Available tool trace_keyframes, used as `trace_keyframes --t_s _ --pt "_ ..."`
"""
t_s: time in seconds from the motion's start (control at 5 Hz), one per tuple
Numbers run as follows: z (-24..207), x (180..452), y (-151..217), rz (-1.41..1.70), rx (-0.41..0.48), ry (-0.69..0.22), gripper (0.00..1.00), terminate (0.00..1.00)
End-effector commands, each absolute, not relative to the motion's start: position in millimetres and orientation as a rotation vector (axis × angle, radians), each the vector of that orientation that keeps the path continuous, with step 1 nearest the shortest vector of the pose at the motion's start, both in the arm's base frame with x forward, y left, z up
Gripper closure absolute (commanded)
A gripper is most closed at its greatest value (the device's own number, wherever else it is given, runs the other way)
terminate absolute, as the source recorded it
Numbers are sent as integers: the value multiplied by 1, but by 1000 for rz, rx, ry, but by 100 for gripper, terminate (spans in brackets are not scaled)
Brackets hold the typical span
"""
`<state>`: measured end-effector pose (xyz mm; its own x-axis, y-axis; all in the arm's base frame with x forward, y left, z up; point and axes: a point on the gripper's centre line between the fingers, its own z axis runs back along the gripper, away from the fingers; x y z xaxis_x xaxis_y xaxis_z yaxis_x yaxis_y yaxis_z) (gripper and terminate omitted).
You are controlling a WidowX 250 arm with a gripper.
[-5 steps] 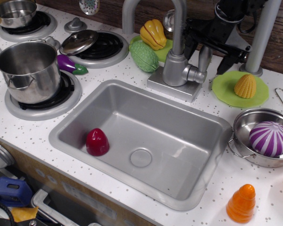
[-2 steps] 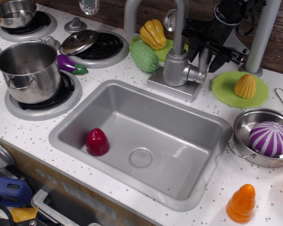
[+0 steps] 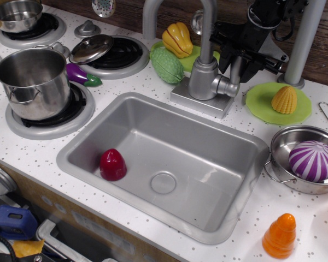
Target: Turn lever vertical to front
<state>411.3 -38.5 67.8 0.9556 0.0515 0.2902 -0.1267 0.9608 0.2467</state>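
Observation:
The lever [image 3: 236, 70] is a small flat silver-grey paddle standing upright from a short stub on the right side of the grey faucet body [image 3: 203, 79], behind the sink. My black gripper [image 3: 237, 66] comes down from the upper right. Its two fingers stand on either side of the lever, one finger [image 3: 224, 60] to its left and the other to its right. They sit close against the paddle and look shut on it. The gripper hides the top of the lever.
The tall faucet spout [image 3: 209, 27] rises just left of the gripper, with a round shiny knob [image 3: 195, 23] behind it. A grey pole [image 3: 305, 41] stands to the right. A green plate [image 3: 262, 103] with yellow corn [image 3: 284, 99] lies below right. The sink [image 3: 87, 143] holds a red toy [image 3: 112, 165].
The gripper has moved down and left onto the lever, and its fingers have closed from a wide spread to sit against the paddle. The lever still stands upright.

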Motion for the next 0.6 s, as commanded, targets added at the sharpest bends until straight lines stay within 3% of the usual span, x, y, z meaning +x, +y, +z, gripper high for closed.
trace_keyframes --t_s 0.0,0.4 --pt "105 391 -51 135 239 -306 100 0" --pt "85 371 -53 153 195 -335 100 0"
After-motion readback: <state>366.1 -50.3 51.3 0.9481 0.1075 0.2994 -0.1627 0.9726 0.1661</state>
